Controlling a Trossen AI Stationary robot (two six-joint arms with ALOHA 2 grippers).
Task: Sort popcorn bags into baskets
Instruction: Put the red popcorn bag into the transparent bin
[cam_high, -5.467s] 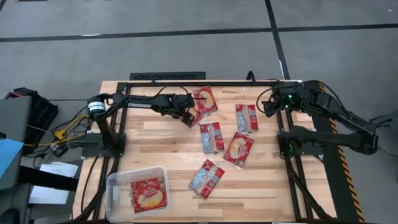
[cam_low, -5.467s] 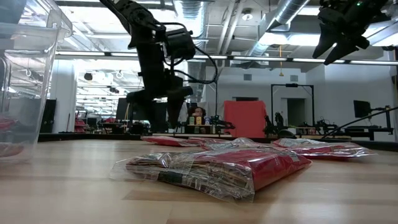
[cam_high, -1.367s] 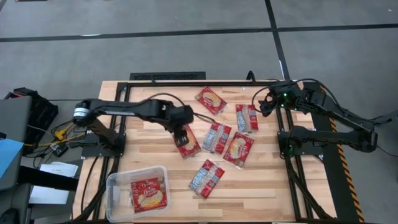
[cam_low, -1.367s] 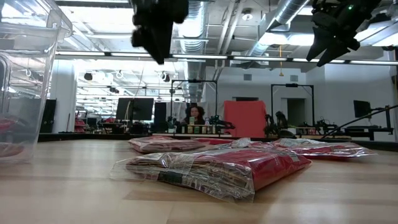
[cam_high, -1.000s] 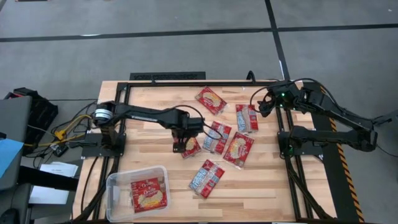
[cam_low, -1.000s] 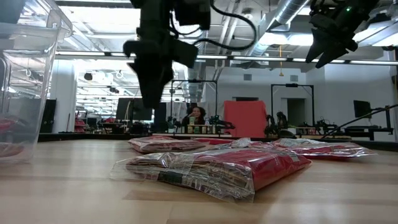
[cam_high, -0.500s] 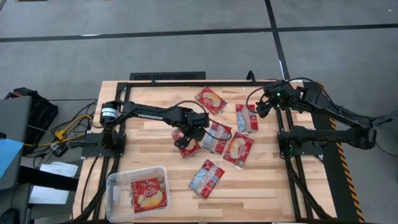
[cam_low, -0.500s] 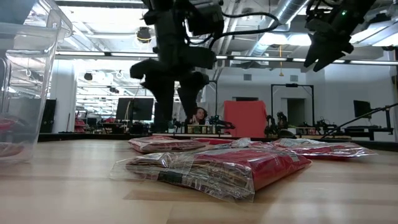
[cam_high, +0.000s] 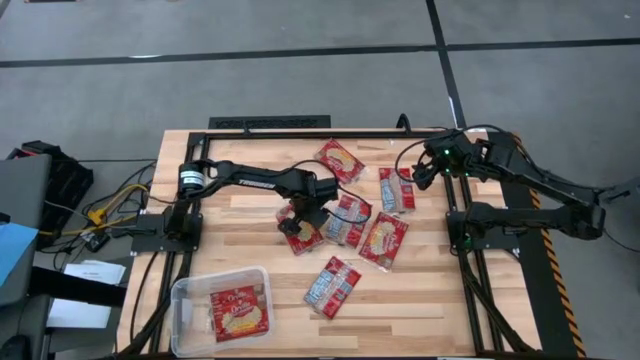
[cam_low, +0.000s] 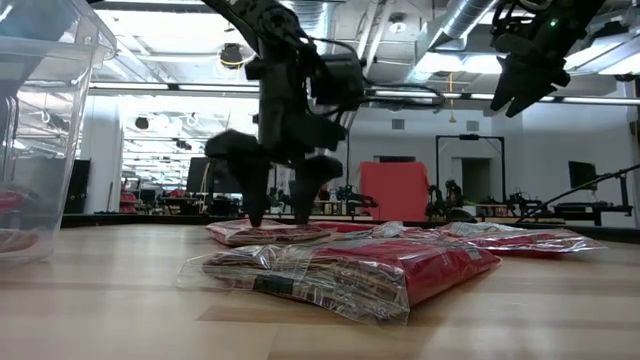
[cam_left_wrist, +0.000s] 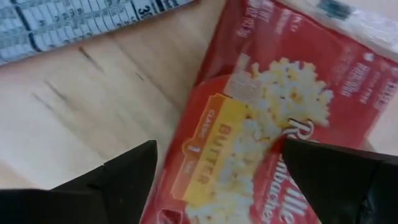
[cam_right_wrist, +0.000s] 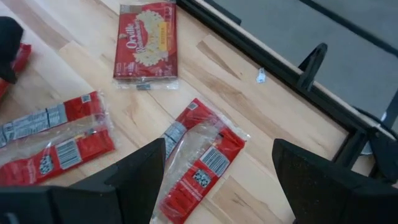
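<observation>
Target bag (cam_high: 302, 236) lies flat, butter face up, near tabletop (cam_high: 240, 215) centre, edge touching a neighbour at its 3 o'clock. My left claw (cam_high: 296, 217) is spread wide right over it, fingers straddling the packet, nothing gripped yet; low view shows the tips just above or at the wrapper. Wide stance suits a flat, slippery pack.

Other bags: 12, 2, 3 and 5 o'clock. Tub (cam_high: 183, 296) at 7 o'clock, one bag (cam_high: 238, 309) inside.

Right claw (cam_high: 421, 172) waits at 2 o'clock, raised, spread, empty, clear of my path.
</observation>
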